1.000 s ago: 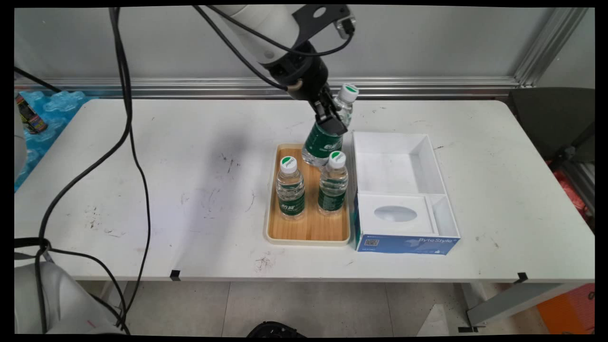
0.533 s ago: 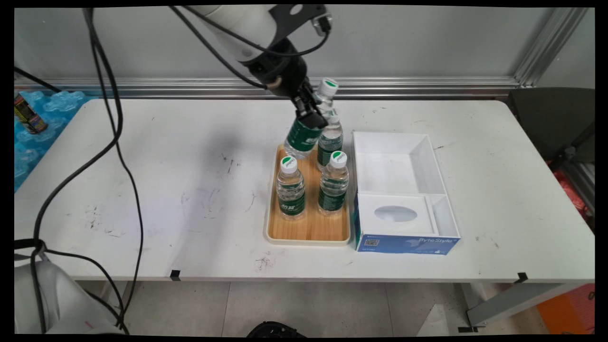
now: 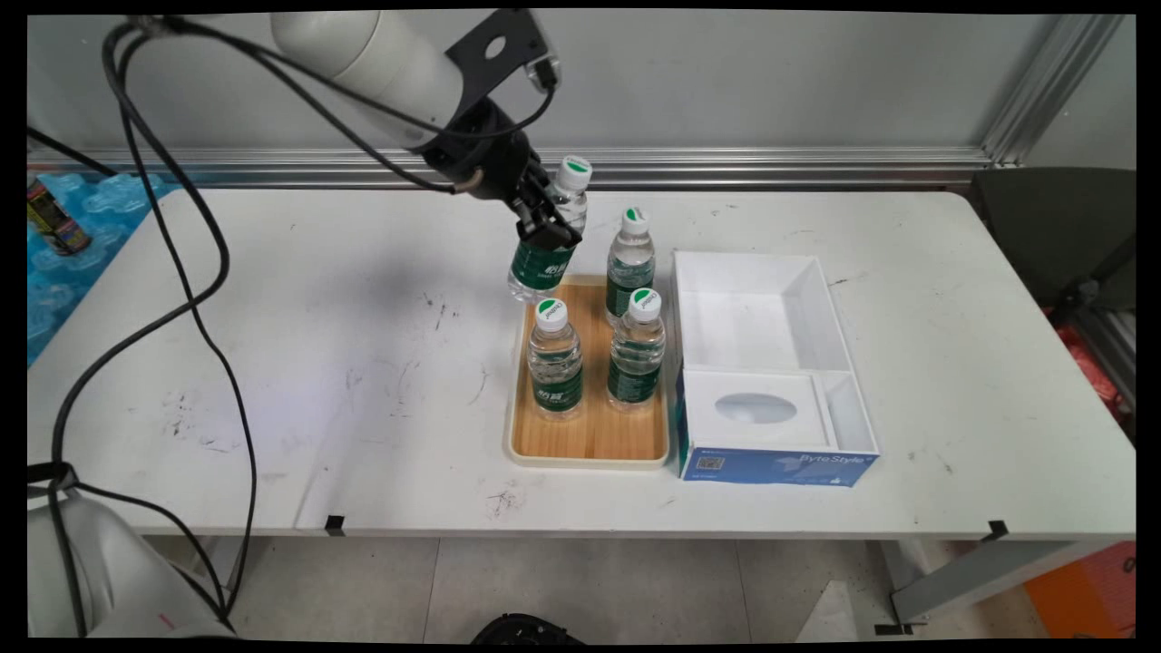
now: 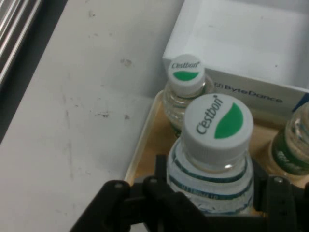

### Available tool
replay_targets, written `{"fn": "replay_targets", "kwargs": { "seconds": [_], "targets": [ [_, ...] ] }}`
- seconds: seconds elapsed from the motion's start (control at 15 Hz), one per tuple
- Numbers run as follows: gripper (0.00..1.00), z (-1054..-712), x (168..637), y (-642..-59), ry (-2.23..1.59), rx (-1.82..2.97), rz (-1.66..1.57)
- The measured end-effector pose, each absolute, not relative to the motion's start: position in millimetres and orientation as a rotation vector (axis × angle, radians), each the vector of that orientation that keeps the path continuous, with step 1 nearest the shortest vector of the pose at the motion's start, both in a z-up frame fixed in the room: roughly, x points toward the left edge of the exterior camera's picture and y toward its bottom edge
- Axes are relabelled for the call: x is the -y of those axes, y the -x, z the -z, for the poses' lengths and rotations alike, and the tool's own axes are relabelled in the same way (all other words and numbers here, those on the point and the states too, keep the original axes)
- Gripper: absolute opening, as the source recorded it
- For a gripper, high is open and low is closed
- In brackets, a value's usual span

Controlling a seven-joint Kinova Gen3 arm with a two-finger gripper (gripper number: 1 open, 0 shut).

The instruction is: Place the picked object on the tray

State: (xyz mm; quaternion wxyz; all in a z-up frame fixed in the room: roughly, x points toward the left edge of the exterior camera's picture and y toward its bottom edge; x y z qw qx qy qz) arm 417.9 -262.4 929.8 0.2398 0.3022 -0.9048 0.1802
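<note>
The gripper [image 3: 544, 231] stays clamped on a water bottle [image 3: 547, 247], which has swung left and now hangs tilted above the far left corner of the wooden tray [image 3: 590, 449]. That move uncovers a third bottle [image 3: 629, 263] standing at the tray's far right, behind the two near bottles [image 3: 555, 360], beside the white box [image 3: 771, 363].

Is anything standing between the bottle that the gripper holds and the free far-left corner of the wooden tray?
Nothing visible does. The black gripper is shut on the tilted clear green-labelled water bottle above that bare corner of the wooden tray. The nearest upright bottle stands nearer the camera, apart.
</note>
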Motion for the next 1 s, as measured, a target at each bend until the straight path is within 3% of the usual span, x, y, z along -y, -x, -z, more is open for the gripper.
{"fn": "replay_targets", "kwargs": {
  "seconds": [1.0],
  "targets": [
    [0.0,-860.4,283.1,-448.8,-0.72,2.399,-0.467]
  ]
}}
